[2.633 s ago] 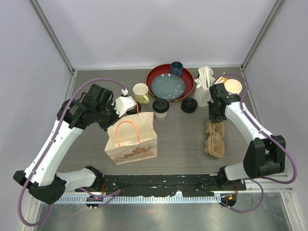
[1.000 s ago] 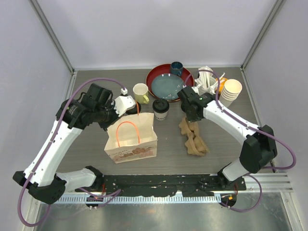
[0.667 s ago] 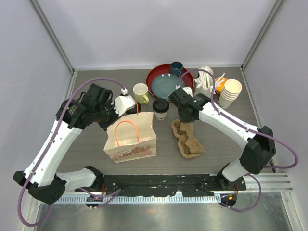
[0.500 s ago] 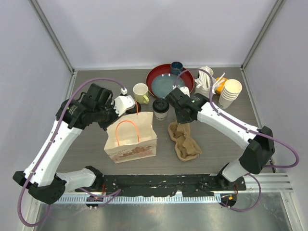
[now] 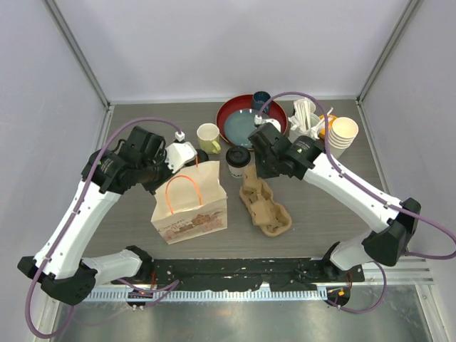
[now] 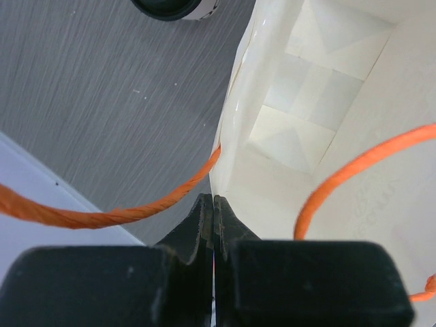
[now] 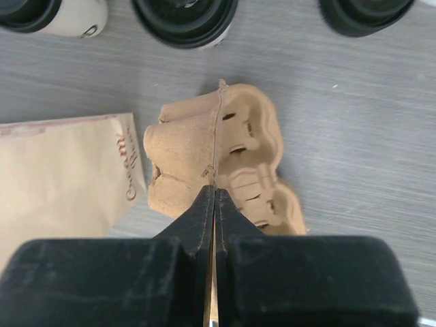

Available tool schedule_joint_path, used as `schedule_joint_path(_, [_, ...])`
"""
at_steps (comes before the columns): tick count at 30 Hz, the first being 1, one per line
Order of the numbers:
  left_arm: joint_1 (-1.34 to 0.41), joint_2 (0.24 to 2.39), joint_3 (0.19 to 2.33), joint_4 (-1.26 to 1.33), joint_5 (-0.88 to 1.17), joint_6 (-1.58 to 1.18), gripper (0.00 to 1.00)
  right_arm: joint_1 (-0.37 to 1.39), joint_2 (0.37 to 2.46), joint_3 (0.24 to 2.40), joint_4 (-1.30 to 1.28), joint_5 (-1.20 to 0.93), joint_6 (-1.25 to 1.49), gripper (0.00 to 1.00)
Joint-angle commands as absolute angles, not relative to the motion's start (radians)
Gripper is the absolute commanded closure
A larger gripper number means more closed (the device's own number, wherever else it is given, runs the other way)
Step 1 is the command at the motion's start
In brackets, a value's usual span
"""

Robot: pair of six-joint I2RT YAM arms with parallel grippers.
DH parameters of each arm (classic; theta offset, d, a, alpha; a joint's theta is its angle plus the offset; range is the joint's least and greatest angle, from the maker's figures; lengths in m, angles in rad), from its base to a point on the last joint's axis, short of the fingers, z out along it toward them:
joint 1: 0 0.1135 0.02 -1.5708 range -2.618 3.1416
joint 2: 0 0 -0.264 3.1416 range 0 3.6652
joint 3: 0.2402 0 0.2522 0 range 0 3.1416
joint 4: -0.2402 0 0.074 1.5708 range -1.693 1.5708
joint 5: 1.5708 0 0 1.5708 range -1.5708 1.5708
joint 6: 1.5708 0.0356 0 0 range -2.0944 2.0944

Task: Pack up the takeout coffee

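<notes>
Two takeout coffee cups [image 5: 237, 159], cream with black lids, stand behind the paper bag [image 5: 191, 208]; they also show in the right wrist view [image 7: 184, 17]. The third lidded cup [image 7: 364, 9] shows only in that view; from above my right arm hides it. My right gripper [image 5: 256, 176] [image 7: 214, 187] is shut on the centre rim of the brown pulp cup carrier [image 5: 265, 209] [image 7: 248, 146], which hangs tilted just right of the bag. My left gripper [image 5: 179, 164] [image 6: 213, 197] is shut on the bag's rim beside an orange handle [image 6: 129, 208], and the bag's mouth is open.
A red tray [image 5: 226, 114] holding a blue plate stands at the back, with a dark blue cup [image 5: 261, 100] on it. A pale yellow mug [image 5: 208, 137] sits left of the tray. At the back right stand a white holder of sticks [image 5: 305, 117] and stacked paper cups [image 5: 342, 135].
My right arm has swung left with the cup carrier, from the table's right side to just beside the bag, now covering the third cup. The bag has shifted and tilted slightly left.
</notes>
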State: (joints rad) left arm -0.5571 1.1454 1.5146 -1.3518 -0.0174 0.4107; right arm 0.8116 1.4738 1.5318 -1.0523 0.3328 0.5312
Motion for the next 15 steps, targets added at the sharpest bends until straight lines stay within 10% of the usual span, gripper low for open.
schedule_joint_path(1, [-0.529, 1.108, 1.493, -1.439, -0.074, 0.387, 1.0, 0.818, 1.359, 1.387, -0.875, 0.134, 0.597, 0.99])
schedule_joint_path(15, [-0.462, 1.063, 1.45, -1.425, -0.097, 0.365, 1.0, 0.822, 1.324, 1.147, -0.561, -0.083, 0.649, 0.99])
